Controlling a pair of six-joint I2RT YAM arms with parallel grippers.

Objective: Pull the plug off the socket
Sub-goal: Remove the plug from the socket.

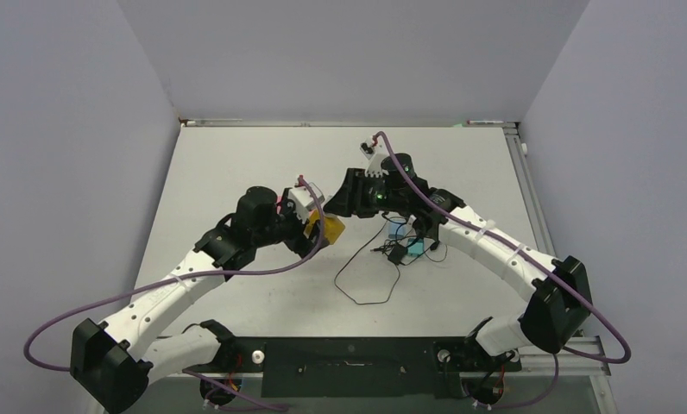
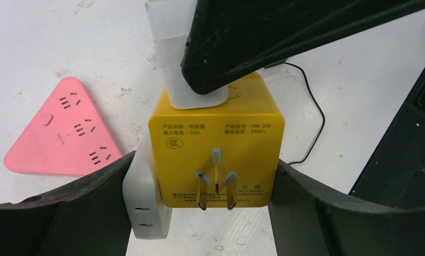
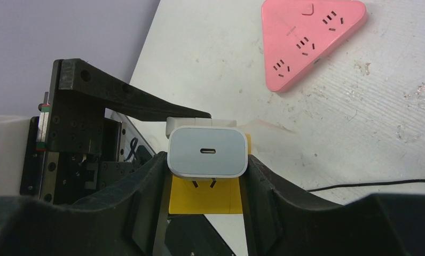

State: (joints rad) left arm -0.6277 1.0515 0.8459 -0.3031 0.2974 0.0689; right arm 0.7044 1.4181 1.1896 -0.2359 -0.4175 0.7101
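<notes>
The socket is a yellow cube adapter point(image 2: 215, 144) with bare prongs on the face toward the left wrist camera. My left gripper point(image 2: 210, 213) is shut on it, one finger point(image 2: 328, 213) on its side. The other finger presses a white side plug point(image 2: 146, 205) against it. The white plug point(image 3: 207, 152), a charger block, sits on the cube's upper face point(image 3: 205, 197). My right gripper point(image 3: 206, 160) is shut on that plug point(image 2: 181, 69), which looks flush against the cube. In the top view both grippers point(image 1: 316, 226) point(image 1: 344, 205) meet at the yellow cube point(image 1: 331, 228), mid-table.
A pink triangular power strip point(image 2: 61, 133) point(image 3: 312, 37) lies flat on the white table beside the cube. A thin black cable point(image 1: 366, 276) and small black and blue parts point(image 1: 406, 248) lie to the right under the right arm.
</notes>
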